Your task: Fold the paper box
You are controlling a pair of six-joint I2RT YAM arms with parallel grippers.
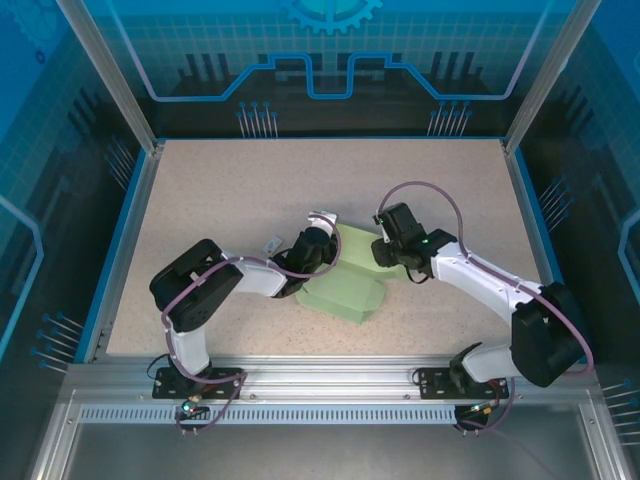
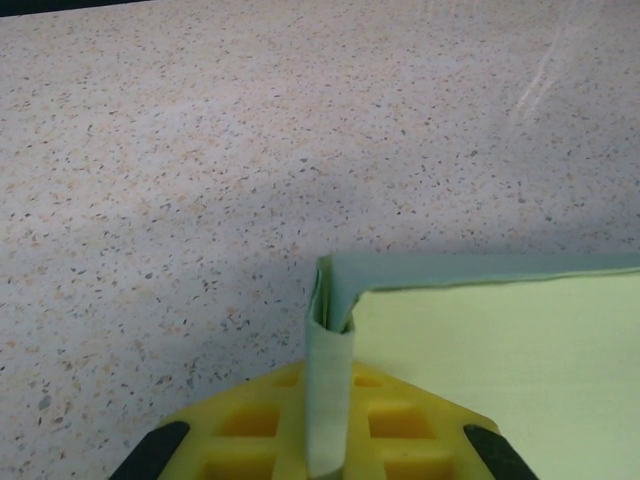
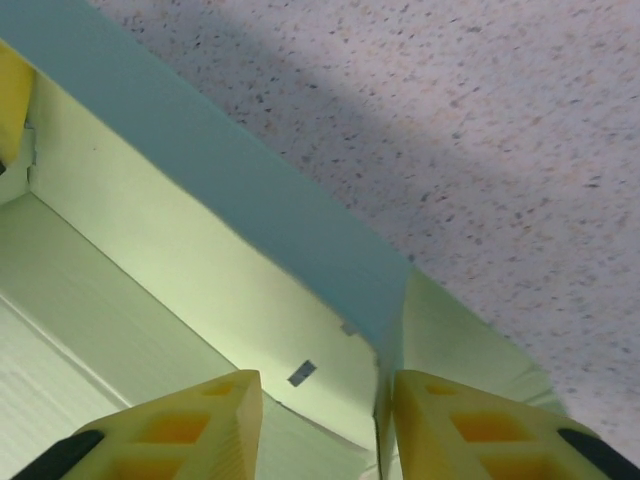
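1. Two hands work the paper box (image 1: 350, 290), which lies on the desk (image 1: 250, 190) with its far wall raised.
2. Left hand (image 1: 320, 243) is at the box's far left corner. In its wrist view the fingers (image 2: 250, 430) are closed on a narrow upright flap, likely to fix that corner while the wall is set.
3. Right hand (image 1: 385, 247) is at the box's far right corner. Its fingers (image 3: 480, 420) stand apart astride the end of the raised wall (image 3: 250, 210), gripping nothing; one pad is just beside the side flap, apparently ready to pinch.
4. A white scrap (image 1: 272, 243) lies left of the box, near the left hand, clear of the folds.
5. Judgement: the near flaps lie flat and unfolded. The two arms crowd the box's far edge.
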